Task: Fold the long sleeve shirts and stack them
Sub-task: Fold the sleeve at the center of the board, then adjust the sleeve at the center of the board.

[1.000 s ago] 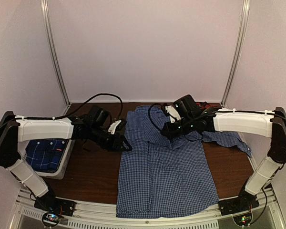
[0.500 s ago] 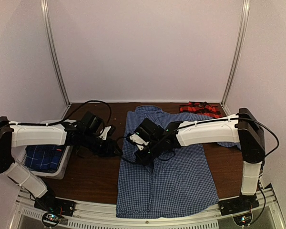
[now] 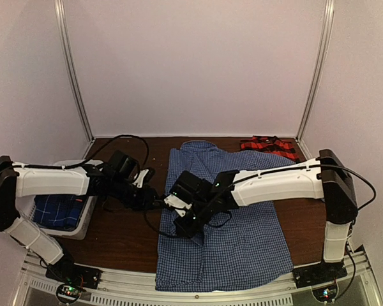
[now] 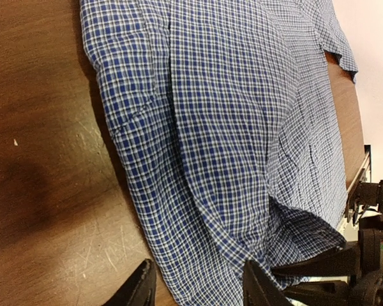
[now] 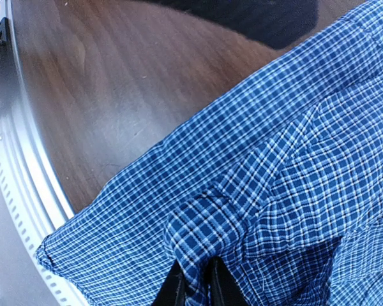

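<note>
A blue-and-white gingham shirt (image 3: 242, 236) lies spread in the middle of the table. My right gripper (image 3: 184, 220) is over its left side and is shut on a fold of the sleeve cuff (image 5: 223, 217), which is pulled across the body. In the right wrist view the gripper (image 5: 193, 287) pinches the cuff between its tips. My left gripper (image 3: 154, 203) is open at the shirt's left edge; in its wrist view (image 4: 198, 294) the jaws straddle the cloth edge (image 4: 179, 242) without closing. A red-and-black plaid shirt (image 3: 268, 145) lies at the back right. A darker blue plaid shirt (image 3: 56, 210) sits in a bin.
A white bin (image 3: 83, 228) stands at the left edge of the brown table (image 3: 124, 236). A metal rail (image 5: 13, 159) runs along the table's near edge. Black cables hang from both arms. White walls close the back and sides.
My right gripper has swept from the middle of the shirt to its near left side, taking the sleeve with it and uncovering the red plaid shirt. My left gripper drew slightly left and lower.
</note>
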Robot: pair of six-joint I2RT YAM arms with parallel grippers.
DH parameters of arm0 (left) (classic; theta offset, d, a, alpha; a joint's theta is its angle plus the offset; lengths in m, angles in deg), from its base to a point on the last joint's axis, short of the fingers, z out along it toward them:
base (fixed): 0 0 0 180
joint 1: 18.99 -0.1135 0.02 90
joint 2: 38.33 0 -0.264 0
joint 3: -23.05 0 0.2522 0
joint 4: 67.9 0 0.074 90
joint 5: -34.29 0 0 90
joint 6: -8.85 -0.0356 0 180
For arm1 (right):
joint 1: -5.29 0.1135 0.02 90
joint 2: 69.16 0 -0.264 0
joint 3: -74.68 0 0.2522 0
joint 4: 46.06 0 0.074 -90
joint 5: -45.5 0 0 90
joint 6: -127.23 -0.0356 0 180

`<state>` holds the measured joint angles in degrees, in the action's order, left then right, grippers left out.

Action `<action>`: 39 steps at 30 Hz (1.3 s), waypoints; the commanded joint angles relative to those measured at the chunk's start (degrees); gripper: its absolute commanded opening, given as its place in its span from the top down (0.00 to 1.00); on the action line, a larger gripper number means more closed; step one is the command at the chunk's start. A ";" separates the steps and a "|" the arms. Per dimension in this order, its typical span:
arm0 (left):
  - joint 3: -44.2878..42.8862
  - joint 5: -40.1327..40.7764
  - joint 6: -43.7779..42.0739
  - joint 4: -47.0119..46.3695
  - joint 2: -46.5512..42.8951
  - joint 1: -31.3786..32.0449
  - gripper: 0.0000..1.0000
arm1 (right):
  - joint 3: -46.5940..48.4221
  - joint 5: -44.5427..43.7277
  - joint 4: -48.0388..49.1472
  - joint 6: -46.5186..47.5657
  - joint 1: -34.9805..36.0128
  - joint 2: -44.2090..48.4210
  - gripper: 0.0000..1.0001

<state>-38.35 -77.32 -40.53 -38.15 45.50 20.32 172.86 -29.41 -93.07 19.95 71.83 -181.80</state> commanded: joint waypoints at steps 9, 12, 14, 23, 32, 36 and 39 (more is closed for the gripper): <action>2.31 -0.69 0.77 -3.84 -1.11 -0.29 0.53 | 2.42 3.05 0.28 -2.63 1.74 -0.30 0.84; 2.46 -0.84 0.69 -3.82 -1.06 -0.29 0.53 | 2.43 3.35 0.28 -2.58 2.22 -0.55 0.78; 2.55 -1.04 0.55 -3.98 -0.81 -0.29 0.53 | 2.38 3.31 0.55 -2.78 2.38 -0.32 0.73; 4.35 -3.79 0.94 -6.54 -0.01 -0.24 0.53 | 0.97 1.91 3.81 -4.07 1.75 5.80 0.42; 4.28 -6.28 1.11 -7.87 0.60 3.97 0.53 | -11.38 -1.54 9.14 -8.85 -3.97 12.02 0.45; 5.03 -5.92 2.71 -8.69 2.60 7.37 0.53 | -18.11 -2.39 14.88 -12.60 -8.36 15.76 0.47; 5.36 -5.12 4.21 -9.13 3.95 9.41 0.53 | -21.86 -1.55 20.37 -15.22 -13.00 18.10 0.51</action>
<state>-34.02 -82.56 -38.47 -44.54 47.67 27.68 154.22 -29.78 -81.07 9.33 63.59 -167.93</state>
